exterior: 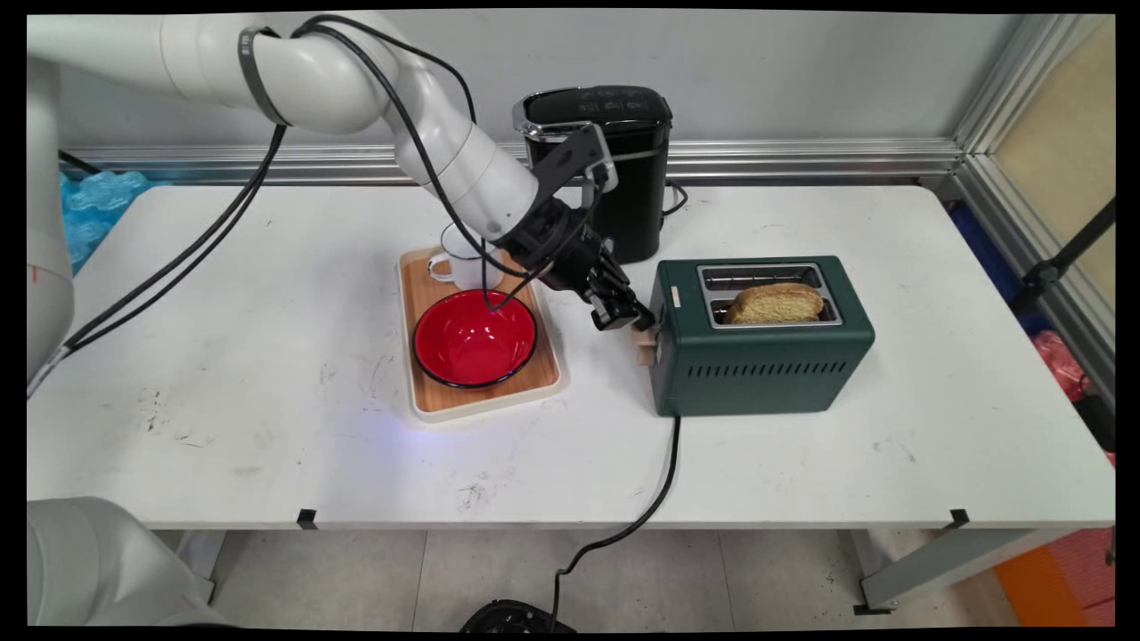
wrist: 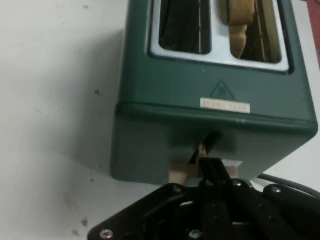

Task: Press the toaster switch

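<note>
Toaster lever (exterior: 645, 343), a pale wooden tab on the green toaster's (exterior: 757, 365) left end, is pressed upon by the gripper (exterior: 623, 313) with fingers closed together, while toast (exterior: 773, 303) sits in the near slot beside a tray (exterior: 485, 396) holding a red bowl (exterior: 475, 338).

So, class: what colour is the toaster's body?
Dark green; the toaster shows this best in the main view.
</note>
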Robot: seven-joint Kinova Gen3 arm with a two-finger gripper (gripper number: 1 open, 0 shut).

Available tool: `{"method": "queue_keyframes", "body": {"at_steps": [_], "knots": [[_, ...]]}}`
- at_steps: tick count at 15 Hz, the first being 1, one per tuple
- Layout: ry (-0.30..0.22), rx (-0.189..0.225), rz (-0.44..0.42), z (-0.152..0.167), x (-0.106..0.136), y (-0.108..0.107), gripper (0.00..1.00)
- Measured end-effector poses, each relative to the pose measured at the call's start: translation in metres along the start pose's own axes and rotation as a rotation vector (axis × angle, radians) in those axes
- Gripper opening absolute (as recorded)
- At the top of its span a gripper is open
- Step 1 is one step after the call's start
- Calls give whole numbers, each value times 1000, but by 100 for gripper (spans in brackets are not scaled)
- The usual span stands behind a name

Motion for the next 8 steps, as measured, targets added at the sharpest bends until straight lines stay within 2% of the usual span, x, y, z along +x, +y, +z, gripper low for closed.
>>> {"method": "queue_keyframes", "body": {"at_steps": [8], "knots": [[-32,1,-4,2,-16,-2,0]]}}
